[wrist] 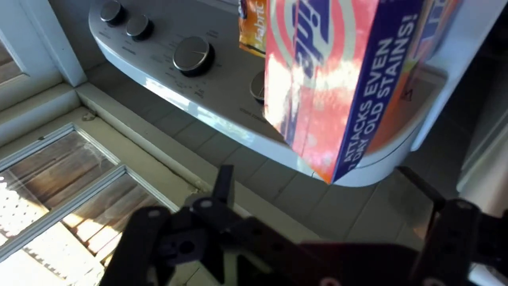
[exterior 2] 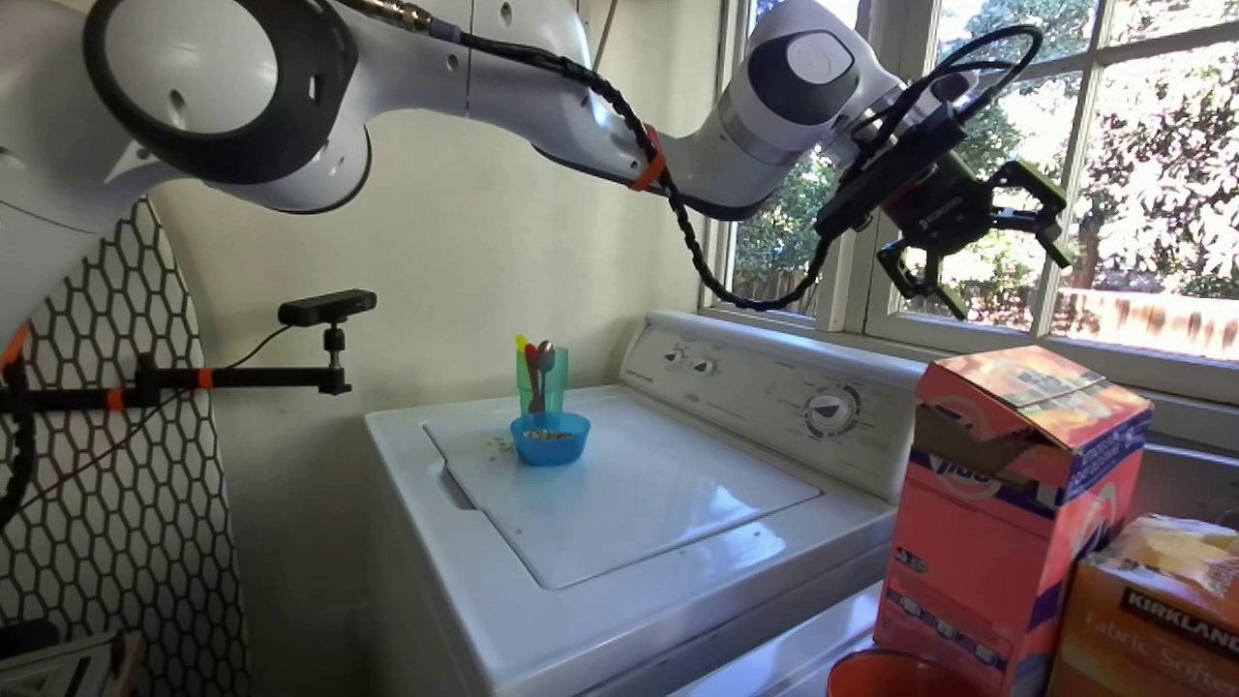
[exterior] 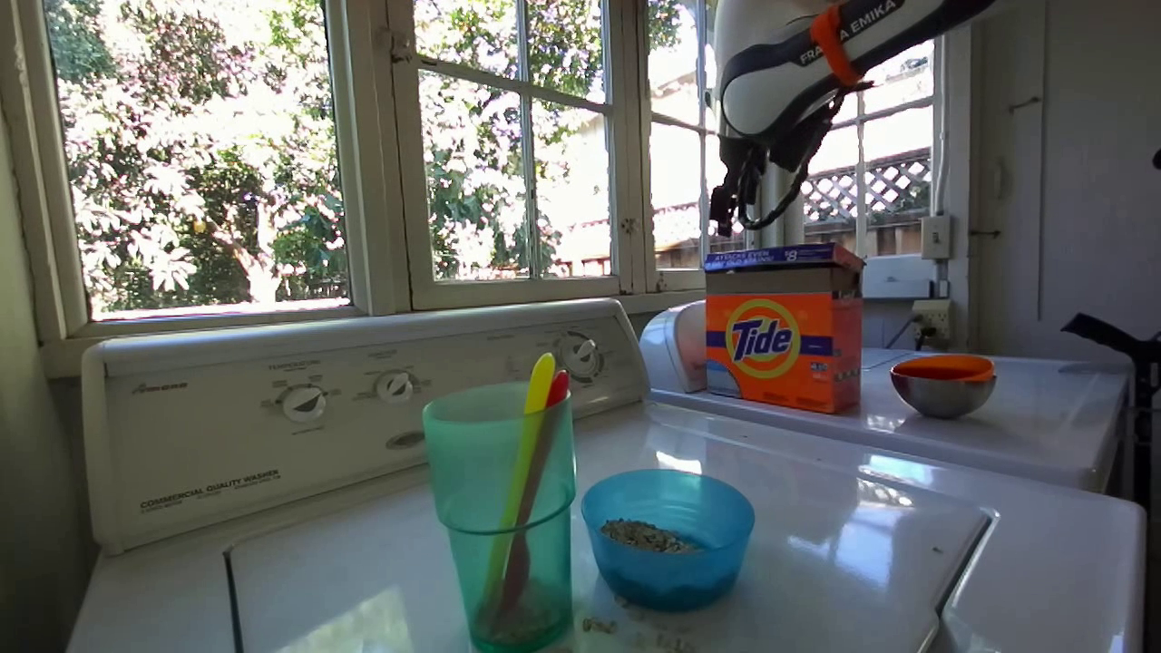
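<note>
1. Holding the arm [exterior 2: 542,106] outstretched high across the washer worktop [exterior 2: 639,503] in an exterior view, bent up, then slanted down before the window [exterior 2: 1162,145].
2. Carrying the end effector [exterior 2: 1012,287] with fingers wide apart, above the Tide box [exterior 2: 968,542] and clear of it.
3. Showing that box at the rear corner of the neighbouring worktop [exterior: 1043,422], beside the washer worktop's edge.
4. Cutting off the forearm [exterior: 780,68] at the top in an exterior view, with the end effector dark and hard to read against glare.
5. Cropping the Kirkland box [exterior 2: 1152,620] at the right in an exterior view; showing only a strip past the Tide box in the wrist view.
6. Showing bits [exterior: 644,535] too small to identify in the blue bowl [exterior: 671,580], near the washer worktop's middle.
</note>
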